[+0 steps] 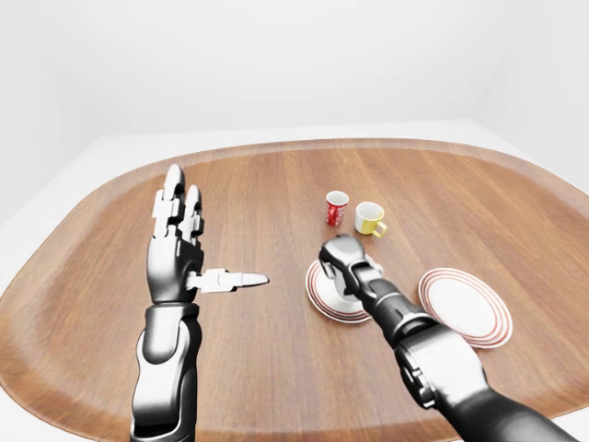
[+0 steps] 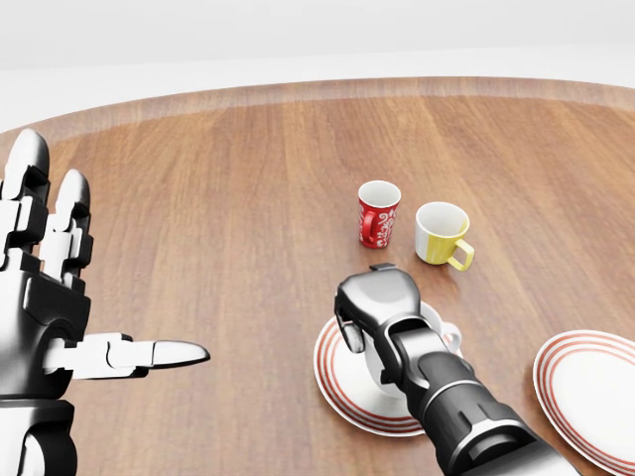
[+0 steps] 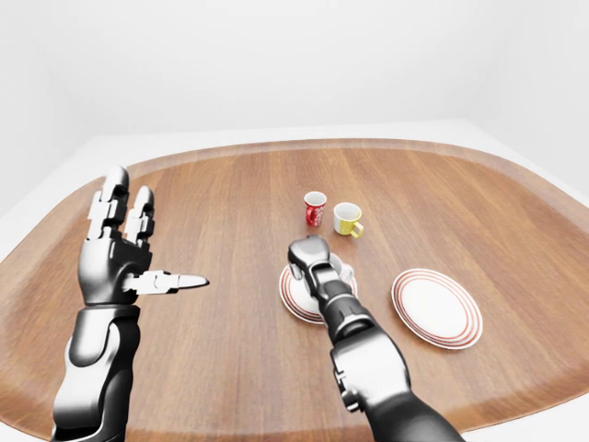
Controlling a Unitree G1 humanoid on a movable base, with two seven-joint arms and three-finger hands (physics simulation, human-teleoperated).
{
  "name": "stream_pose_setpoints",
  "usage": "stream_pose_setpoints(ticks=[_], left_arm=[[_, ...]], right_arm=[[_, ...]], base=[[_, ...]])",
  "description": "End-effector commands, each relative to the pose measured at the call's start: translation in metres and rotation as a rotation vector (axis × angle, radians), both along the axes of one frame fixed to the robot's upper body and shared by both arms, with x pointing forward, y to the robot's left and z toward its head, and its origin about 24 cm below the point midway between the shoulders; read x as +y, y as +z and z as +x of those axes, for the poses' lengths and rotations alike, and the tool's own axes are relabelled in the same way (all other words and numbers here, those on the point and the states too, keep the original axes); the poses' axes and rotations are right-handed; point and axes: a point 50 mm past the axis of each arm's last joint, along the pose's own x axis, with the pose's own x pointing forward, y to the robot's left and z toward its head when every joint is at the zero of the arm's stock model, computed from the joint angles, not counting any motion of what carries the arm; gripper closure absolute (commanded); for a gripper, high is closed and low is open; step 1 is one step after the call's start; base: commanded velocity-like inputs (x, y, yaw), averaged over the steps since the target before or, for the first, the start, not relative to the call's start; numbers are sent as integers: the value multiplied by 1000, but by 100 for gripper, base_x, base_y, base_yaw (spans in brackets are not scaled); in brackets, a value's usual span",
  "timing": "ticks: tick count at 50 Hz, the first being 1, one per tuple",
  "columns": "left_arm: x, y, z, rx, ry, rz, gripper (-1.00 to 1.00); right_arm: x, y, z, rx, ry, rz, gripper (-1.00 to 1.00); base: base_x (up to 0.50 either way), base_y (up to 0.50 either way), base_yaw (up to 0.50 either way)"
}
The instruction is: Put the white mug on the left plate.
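Left hand [image 2: 60,327] near bottom left of head view, held up over bench [image 2: 218,198], fingers pointing up, holding nothing. Right hand [image 2: 375,302] over left plate [image 2: 337,382], fingers curled down round white mug [image 2: 437,325]. Mug on left plate, mostly hidden by hand; only handle and part of body show. Right plate [image 2: 585,382] bare, well apart at right edge. Farther up: red mug [image 2: 378,212] and yellow mug [image 2: 441,234], upright, just beside each other.

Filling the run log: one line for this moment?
right hand: on white mug | mug: over left plate | left hand: open, idle
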Motion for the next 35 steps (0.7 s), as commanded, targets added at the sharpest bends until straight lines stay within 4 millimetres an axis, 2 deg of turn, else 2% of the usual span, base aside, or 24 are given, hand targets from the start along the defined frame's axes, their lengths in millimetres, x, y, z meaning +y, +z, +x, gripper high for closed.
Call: stream_pose_setpoints(ticks=[1, 12, 13, 35], left_arm=[[0, 1, 0, -3, 0, 1, -98], [0, 0, 0, 2, -1, 1, -98], [0, -2, 0, 9, -1, 1, -99], [0, -2, 1, 10, 1, 2, -98]], right_arm=[[-1, 0, 0, -5, -6, 8, 100], [-1, 4, 2, -28, -8, 14, 100], [0, 4, 2, -23, -6, 14, -99], [-2, -1, -1, 6, -9, 8, -100]], base=[[0, 0, 0], [0, 0, 0], [0, 0, 0], [0, 0, 0]])
